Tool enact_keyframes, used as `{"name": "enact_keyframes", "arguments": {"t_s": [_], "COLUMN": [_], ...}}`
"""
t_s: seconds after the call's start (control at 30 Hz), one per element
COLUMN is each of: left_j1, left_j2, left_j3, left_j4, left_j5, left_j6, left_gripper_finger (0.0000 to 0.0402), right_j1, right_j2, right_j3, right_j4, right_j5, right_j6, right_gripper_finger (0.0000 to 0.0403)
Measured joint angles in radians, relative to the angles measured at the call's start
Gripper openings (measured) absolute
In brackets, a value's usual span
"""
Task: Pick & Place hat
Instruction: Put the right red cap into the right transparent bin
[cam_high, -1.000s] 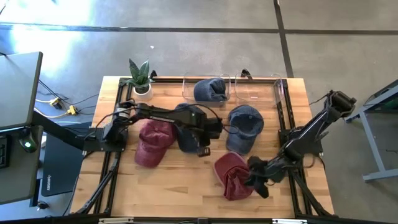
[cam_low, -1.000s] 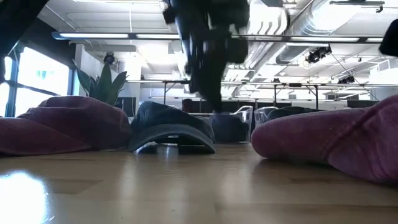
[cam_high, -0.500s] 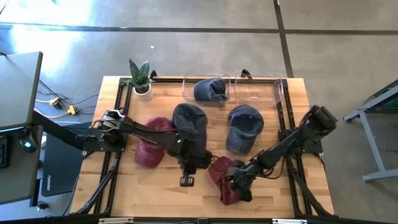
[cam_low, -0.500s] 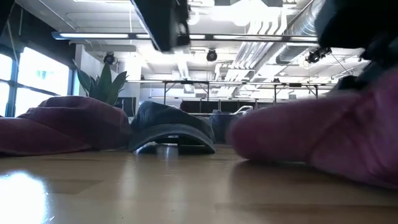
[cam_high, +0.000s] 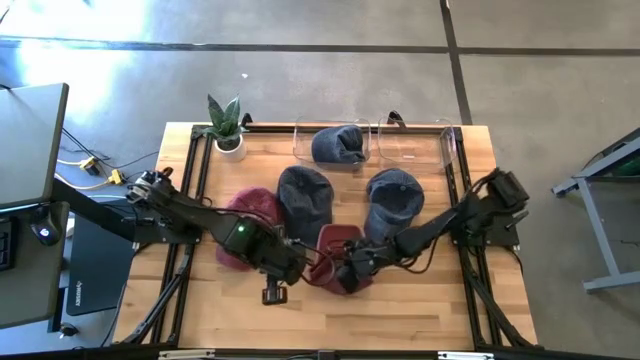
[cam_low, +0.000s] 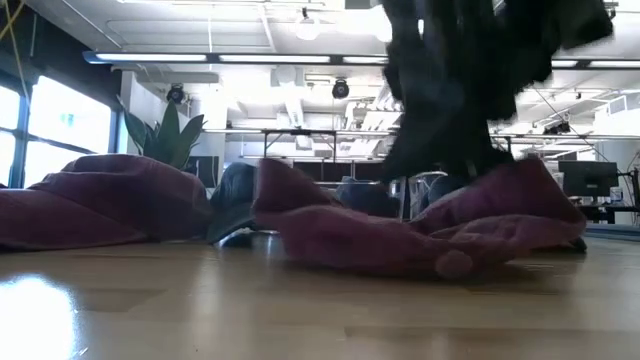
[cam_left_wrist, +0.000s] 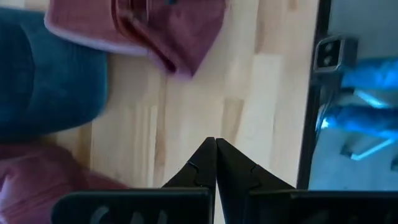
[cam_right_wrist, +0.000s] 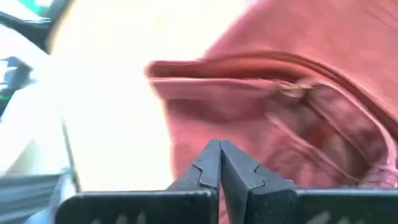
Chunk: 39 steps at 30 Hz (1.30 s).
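High view: 4 hats (cam_high: 305, 195) around red hat (cam_high: 335, 255)

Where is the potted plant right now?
High view: the potted plant stands at the table's far-left corner, left of the clear bin holding a blue hat.

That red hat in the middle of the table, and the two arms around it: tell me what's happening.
The right pincer, shut, is pressed against the crumpled maroon fabric cap lying mid-table; whether it pinches the cloth can't be told. The left pincer, also shut and holding nothing, hangs over bare wood beside it. Another maroon cap and two dark blue caps lie loose, and a third blue cap sits in a clear bin.
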Motion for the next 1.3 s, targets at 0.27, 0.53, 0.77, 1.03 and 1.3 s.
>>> {"name": "enact_keyframes", "arguments": {"t_s": [0.27,0.53,0.77,1.03,1.3], "left_j1": [-0.014,-0.037,-0.042,0.047,0.129], "left_j2": [0.027,0.082,0.085,0.085,0.163], "left_j3": [-0.002,-0.005,-0.144,-0.273,-0.351], "left_j4": [0.087,0.084,0.223,0.617,0.722], "left_j5": [-0.030,-0.045,-0.002,0.086,0.032], "left_j6": [-0.052,-0.231,-0.367,-0.321,-0.320], "left_gripper_finger": [0.0000,0.0000,0.0000,0.0000,0.0000], "right_j1": [0.028,0.110,0.249,0.275,0.264], "right_j2": [-0.225,-0.339,-0.261,-0.065,-0.007], "right_j3": [0.011,0.008,0.008,0.008,0.008], "right_j4": [-0.233,-0.539,-0.576,-0.436,-0.436], "right_j5": [-0.127,-0.252,0.032,0.278,0.419], "right_j6": [-0.217,-0.171,-0.053,0.106,0.271], "right_gripper_finger": [0.0001,0.0087,0.0218,0.0222,0.0095]}}
